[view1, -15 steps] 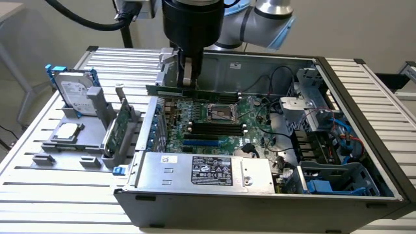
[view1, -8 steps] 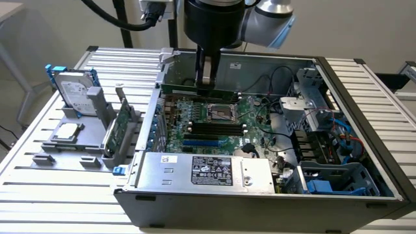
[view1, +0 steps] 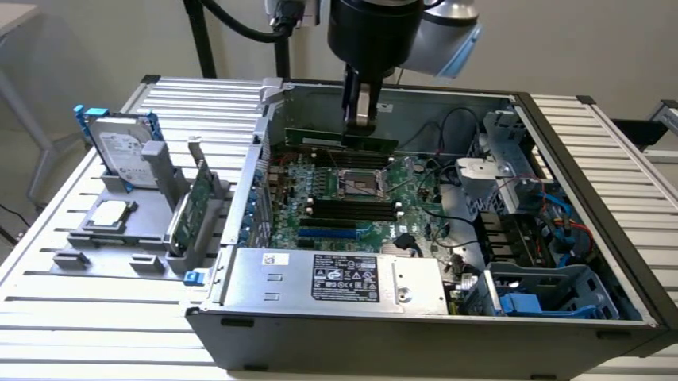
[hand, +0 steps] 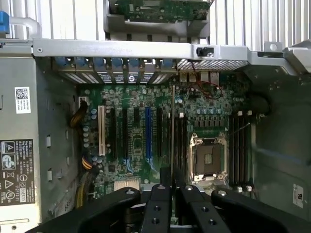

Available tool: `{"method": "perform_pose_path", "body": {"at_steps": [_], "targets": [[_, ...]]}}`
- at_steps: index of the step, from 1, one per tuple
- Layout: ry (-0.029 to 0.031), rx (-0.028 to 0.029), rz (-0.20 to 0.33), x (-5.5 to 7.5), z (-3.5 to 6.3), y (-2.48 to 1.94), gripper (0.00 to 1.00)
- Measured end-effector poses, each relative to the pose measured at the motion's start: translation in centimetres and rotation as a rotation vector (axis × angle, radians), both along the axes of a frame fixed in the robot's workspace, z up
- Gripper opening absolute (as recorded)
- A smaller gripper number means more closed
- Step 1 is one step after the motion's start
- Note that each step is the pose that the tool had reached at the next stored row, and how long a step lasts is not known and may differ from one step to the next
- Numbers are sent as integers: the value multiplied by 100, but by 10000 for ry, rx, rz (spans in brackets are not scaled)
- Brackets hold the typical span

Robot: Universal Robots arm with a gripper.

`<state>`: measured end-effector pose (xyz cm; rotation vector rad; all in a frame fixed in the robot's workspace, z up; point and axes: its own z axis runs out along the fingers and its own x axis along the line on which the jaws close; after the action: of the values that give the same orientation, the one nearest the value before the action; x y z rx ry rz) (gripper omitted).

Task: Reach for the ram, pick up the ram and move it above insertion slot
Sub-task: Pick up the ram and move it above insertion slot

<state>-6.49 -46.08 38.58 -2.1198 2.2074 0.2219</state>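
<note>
exterior view: my gripper (view1: 361, 127) pinches the ram (view1: 341, 142), a green stick lying level at my fingertips, above the motherboard (view1: 355, 194) in the open computer case (view1: 551, 206) | wrist view: my fingers (hand: 161, 196) narrow on the ram (hand: 172, 126), seen edge-on, directly over black insertion slot (hand: 170, 143) strips just beside the CPU socket (hand: 209, 158)

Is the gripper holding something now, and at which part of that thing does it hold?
Yes. The gripper is shut on the ram, a thin, long green circuit-board stick, pinching its upper long edge near the middle, above the open computer case.
</note>
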Motion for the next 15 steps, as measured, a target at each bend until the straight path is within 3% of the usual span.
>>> {"method": "perform_pose_path", "body": {"at_steps": [6, 11, 12, 14, 15], "targets": [[-89, -68, -1, 110, -36, 219, 13], [-220, -159, -1, 168, -63, 407, 13], [-240, -197, 0, 171, -68, 436, 13], [-252, -291, 8, 178, -75, 447, 13], [-252, -294, 8, 178, -75, 447, 13]]}}
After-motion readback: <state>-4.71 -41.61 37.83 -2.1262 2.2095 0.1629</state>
